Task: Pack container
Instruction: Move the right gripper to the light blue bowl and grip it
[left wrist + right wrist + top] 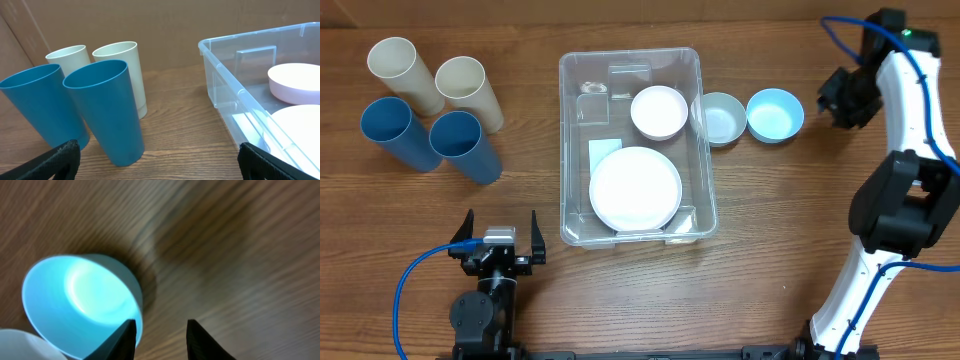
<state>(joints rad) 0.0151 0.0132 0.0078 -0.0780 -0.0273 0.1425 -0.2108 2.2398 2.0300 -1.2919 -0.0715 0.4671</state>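
The overhead view alone shows the whole container (576, 205) on the tabletop (770, 250), holding a plate (635, 190) and a bowl (658, 111), with four cups (455, 140) to its left. The right wrist view shows up close the blue bowl (75, 300) that lies to its right, beyond a pale bowl (720, 118). The left gripper (500, 222), near its front-left corner, gapes empty; the right gripper (159, 340) is partly parted, grasping nothing, beside the blue bowl.

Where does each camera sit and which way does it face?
Overhead: fixed above, looking straight down at the wooden table and large clear plastic rectangular container; left gripper and white right arm show.
Left wrist: low, facing across the table at two blue plastic cups, two cream plastic cups and the container's corner; own black fingers at the bottom corners.
Right wrist: looking down at a light blue round bowl; right gripper at the bottom edge.
Shared: overhead and left wrist both see cups and container.
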